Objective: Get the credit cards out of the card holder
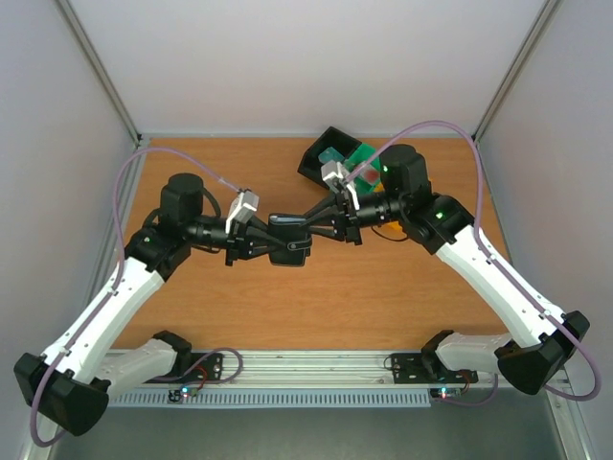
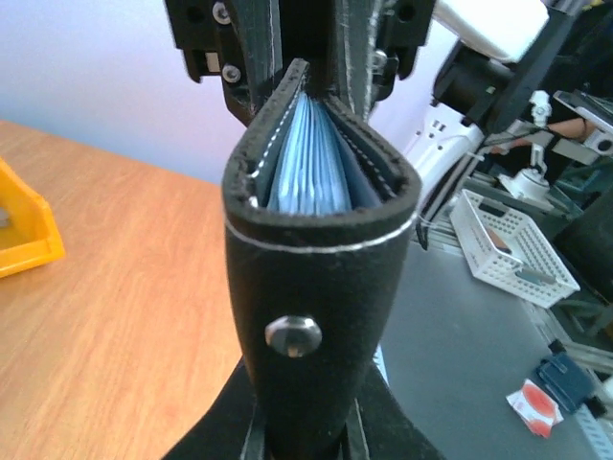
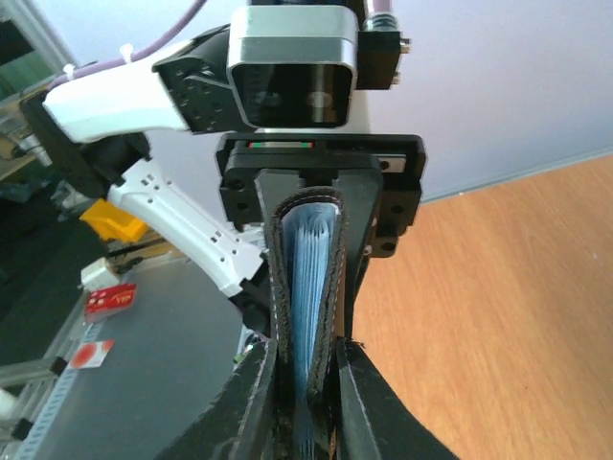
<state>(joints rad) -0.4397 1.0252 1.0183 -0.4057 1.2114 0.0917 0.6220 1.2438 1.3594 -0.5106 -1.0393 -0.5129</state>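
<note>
The wooden table [image 1: 402,287] is a smooth, orange-brown slab, and the two white and black arms reach in from its near corners to meet over its middle. At the far edge sit a black box-shaped tray [image 1: 314,161] and a green one [image 1: 364,155] just beside it, both partly covered by the right arm [image 1: 479,254]. A yellow-orange plastic tray [image 2: 19,225] with sloped walls lies on the wood near the right arm's wrist. Between the arms, held up off the tabletop, is the card holder [image 2: 316,287], a small black leather fold with white stitching along its rim. It stands on edge and gapes slightly into a narrow teardrop mouth. The left gripper [image 2: 308,426] is pressed together on one end of it, its black fingers flat against both leather faces. The right gripper [image 3: 305,402] pinches the opposite end in the same way, so the holder bridges the two. Inside the mouth a packed fan of pale blue-grey leaves [image 2: 308,163] shows edge-on. From this angle it is hard to say which are pockets and which are cards. A small round metal stud [image 2: 293,335] is set in the outer leather near the left fingers.
</note>
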